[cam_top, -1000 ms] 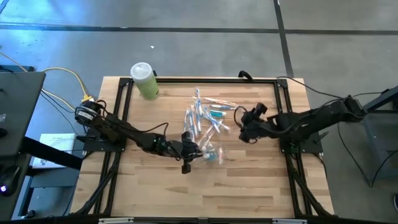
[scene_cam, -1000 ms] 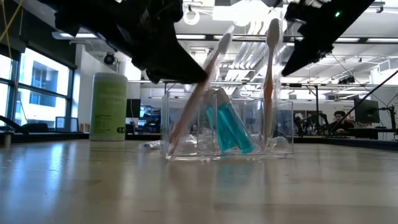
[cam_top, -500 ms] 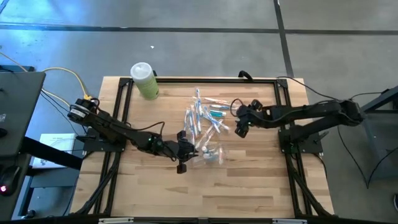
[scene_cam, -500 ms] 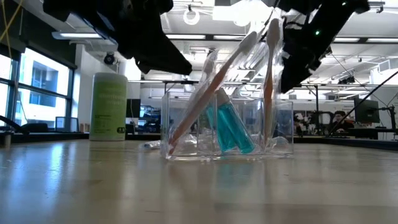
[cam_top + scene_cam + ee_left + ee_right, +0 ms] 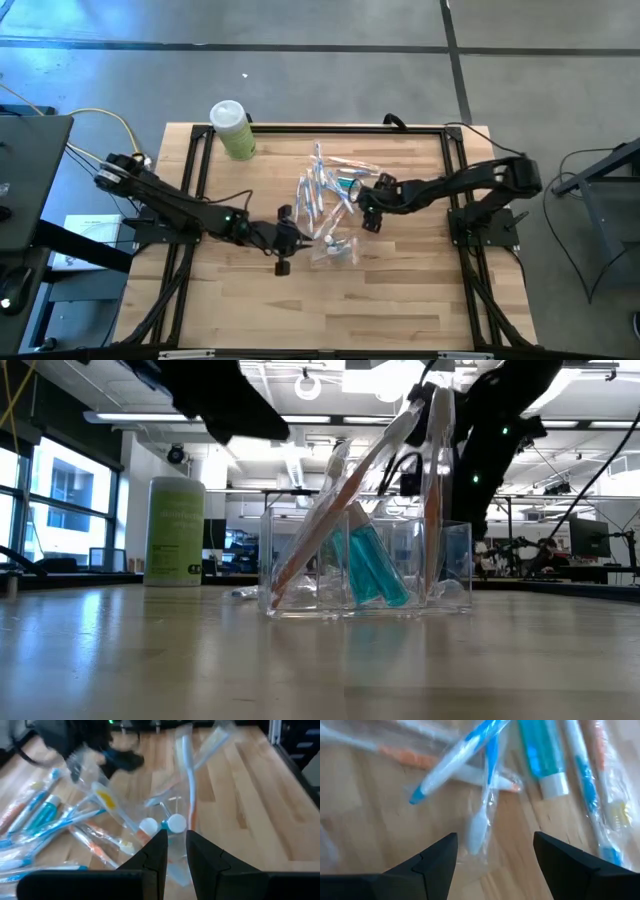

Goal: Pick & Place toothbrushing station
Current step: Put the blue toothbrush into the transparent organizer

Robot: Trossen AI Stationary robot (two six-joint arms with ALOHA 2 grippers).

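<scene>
A clear plastic holder (image 5: 337,247) stands on the table's middle. In the low view (image 5: 365,570) it holds a teal tube (image 5: 375,565), a leaning orange-handled toothbrush (image 5: 330,520) and an upright one (image 5: 433,490). A pile of wrapped teal, blue and orange toothbrushes (image 5: 328,185) lies just beyond it. My left gripper (image 5: 295,240) is left of the holder, apart from it, with a narrow gap between its fingers (image 5: 176,837), and it is empty. My right gripper (image 5: 363,210) is open over the pile's right edge, its fingers either side of a wrapped blue toothbrush (image 5: 482,815).
A light-green bottle with a white cap (image 5: 232,130) stands at the far left corner and shows in the low view (image 5: 175,530). A black frame (image 5: 195,170) runs around the table top. Bare wood lies toward the near edge (image 5: 330,310).
My left gripper has drawn back from the holder toward the table's left edge, leaving the leaning toothbrush in it, and the toothbrush has tipped a little further over. My right gripper has gone toward the table's left, to the pile's right edge.
</scene>
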